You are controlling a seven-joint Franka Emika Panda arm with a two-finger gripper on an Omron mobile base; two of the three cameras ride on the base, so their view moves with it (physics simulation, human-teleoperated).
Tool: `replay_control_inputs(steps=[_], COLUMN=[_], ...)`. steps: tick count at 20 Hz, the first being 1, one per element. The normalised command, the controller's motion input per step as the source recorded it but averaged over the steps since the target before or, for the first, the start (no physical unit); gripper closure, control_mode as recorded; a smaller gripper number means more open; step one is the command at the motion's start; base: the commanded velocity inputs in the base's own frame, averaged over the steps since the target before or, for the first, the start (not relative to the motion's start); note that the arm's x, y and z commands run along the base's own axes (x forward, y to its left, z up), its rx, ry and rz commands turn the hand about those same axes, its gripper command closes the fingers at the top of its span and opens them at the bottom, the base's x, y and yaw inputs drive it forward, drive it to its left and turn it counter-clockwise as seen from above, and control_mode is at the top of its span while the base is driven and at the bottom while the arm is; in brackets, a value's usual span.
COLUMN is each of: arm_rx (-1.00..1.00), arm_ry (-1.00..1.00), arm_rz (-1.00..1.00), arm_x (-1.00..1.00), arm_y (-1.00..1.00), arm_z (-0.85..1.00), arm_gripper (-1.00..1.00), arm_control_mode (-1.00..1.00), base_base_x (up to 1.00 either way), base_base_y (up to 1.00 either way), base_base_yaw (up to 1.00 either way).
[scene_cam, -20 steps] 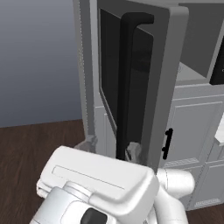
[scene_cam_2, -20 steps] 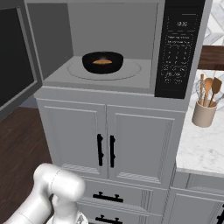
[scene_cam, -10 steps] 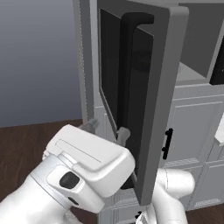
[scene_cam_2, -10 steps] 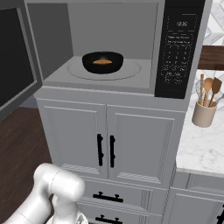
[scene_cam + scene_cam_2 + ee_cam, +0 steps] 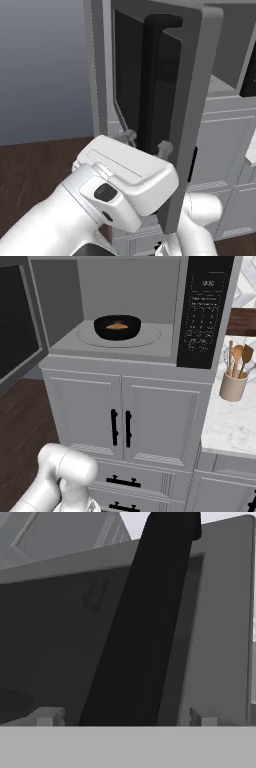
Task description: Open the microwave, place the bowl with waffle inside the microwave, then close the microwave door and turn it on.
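The microwave (image 5: 205,311) stands open, its light grey cavity in plain sight. On the turntable inside rests the small dark bowl (image 5: 105,331) holding a golden waffle (image 5: 117,326). The microwave door (image 5: 192,100) swings far out to the left, also seen at the left edge of the right base view as the door (image 5: 17,341). Its long black bar handle (image 5: 155,80) runs down the dark glass. My gripper (image 5: 146,141) is open at the handle's lower part, one finger on either side of the bar. In the hand view the gripper (image 5: 125,717) faces the handle (image 5: 145,622) up close.
Grey cabinet doors with short black handles (image 5: 120,428) sit under the microwave, with drawers below them. A beige utensil holder (image 5: 234,383) with wooden spoons stands on the marble counter (image 5: 230,426) to the right. Dark wood floor lies to the left.
My hand has risen along the open door, from near its bottom edge up to the lower part of the handle. The door has swung slightly toward closed; the bowl has not moved.
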Motion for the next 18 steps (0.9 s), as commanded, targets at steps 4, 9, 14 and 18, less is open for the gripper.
replay_control_inputs(steps=[4,9,14,18], arm_rx=[0.00,0.00,0.00,0.00], arm_ry=[0.00,0.00,0.00,0.01], arm_rz=[0.00,0.00,0.00,0.00], arm_x=[0.02,0.00,0.01,0.07], arm_y=[-0.66,-0.67,-0.66,-0.68], arm_z=[0.10,0.06,0.04,0.03], arm_gripper=[-1.00,-1.00,-1.00,-1.00], arm_control_mode=[-1.00,-1.00,-1.00,-1.00], base_base_x=[0.00,0.00,0.00,0.00], base_base_y=[0.00,0.00,0.00,0.00], base_base_yaw=[0.00,0.00,0.00,0.00])
